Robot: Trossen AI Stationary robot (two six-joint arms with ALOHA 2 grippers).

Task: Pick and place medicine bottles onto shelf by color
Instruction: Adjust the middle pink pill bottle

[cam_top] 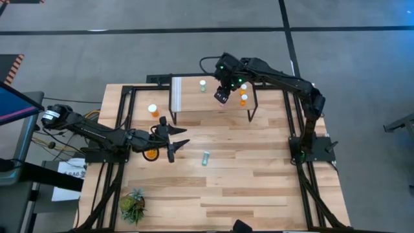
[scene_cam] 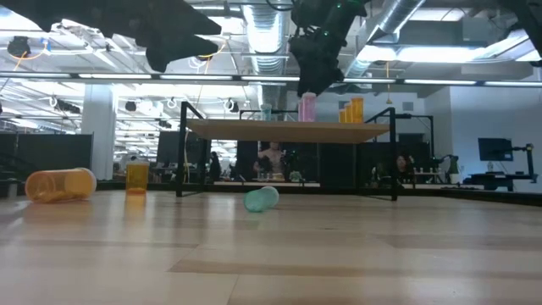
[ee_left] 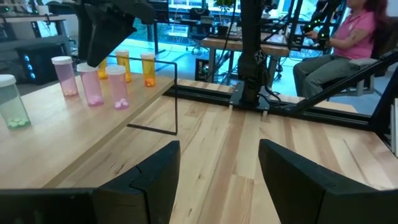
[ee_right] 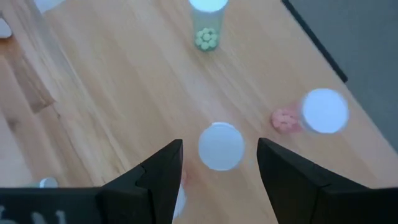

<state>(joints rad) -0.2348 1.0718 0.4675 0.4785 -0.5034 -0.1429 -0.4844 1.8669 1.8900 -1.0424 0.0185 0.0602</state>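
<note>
Risk sits on the shelf, but start at the counter's near side, where a teal bottle lies on its side in the open and a wide orange bottle lies toppled just beside the left claw. That claw is raised well above the counter, its fingers spread and holding nothing. Another orange bottle stands farther back, near the shelf's pale-panel end.

On the shelf, a teal bottle stands apart from a cluster of pink bottles and orange bottles. The right claw hovers right above a pink bottle, fingers apart to either side of its white cap and, by the look of it, gripping nothing.

The trouble would likely come here: the pinks stand close together, so a finger drifting sideways as the claw lifts or lowers could clip a neighbour and tip it. That one stands near the shelf's edge and could roll off.
</note>
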